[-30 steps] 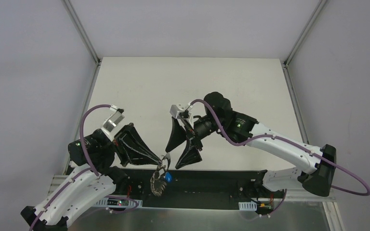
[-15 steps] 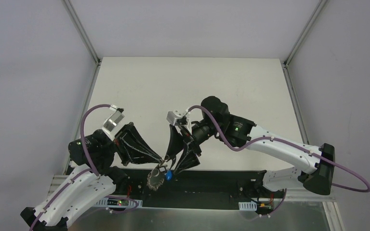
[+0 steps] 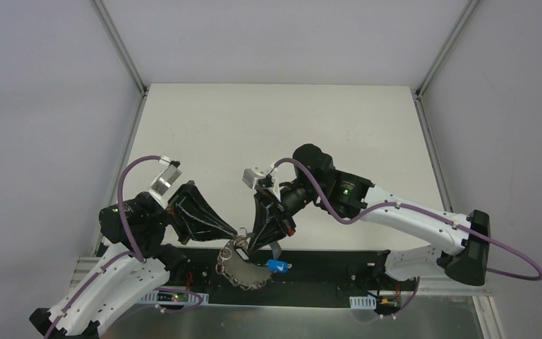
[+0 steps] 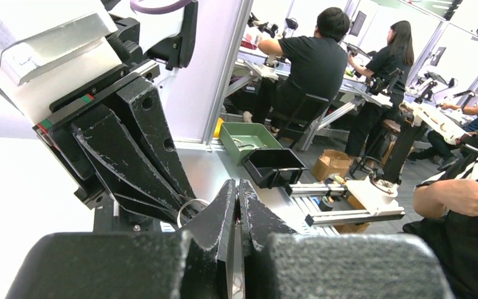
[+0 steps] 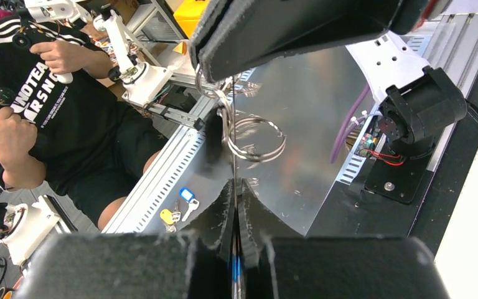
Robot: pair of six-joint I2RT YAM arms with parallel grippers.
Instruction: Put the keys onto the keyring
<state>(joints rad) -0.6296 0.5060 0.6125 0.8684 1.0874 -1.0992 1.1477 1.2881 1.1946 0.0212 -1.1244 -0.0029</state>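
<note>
The keyring (image 3: 236, 275), a grey plate fringed with small silver rings, hangs over the black strip at the table's near edge. My left gripper (image 3: 238, 232) is shut on its top, and in the right wrist view the wire coils (image 5: 261, 157) hang from the left fingers (image 5: 286, 31). My right gripper (image 3: 253, 246) meets it from the right, shut on the plate beside a blue-headed key (image 3: 276, 266). The plate shows edge-on, running from the shut right gripper (image 5: 235, 182) up to the coils. In the left wrist view the left gripper (image 4: 238, 184) is shut, with an arc of the ring (image 4: 193, 200) beside it.
The white tabletop (image 3: 275, 127) lies behind both arms, and the black strip (image 3: 339, 265) runs along its near edge. Below the table, a blue-tagged key (image 5: 187, 194) and a yellow-tagged key (image 5: 167, 216) lie on a metal shelf. People sit at benches beyond.
My right gripper moved down-left to the ring and went from open to shut on the grey plate beside the blue-headed key. The keyring swung outward and the blue head shifted right. The left gripper stayed put.
</note>
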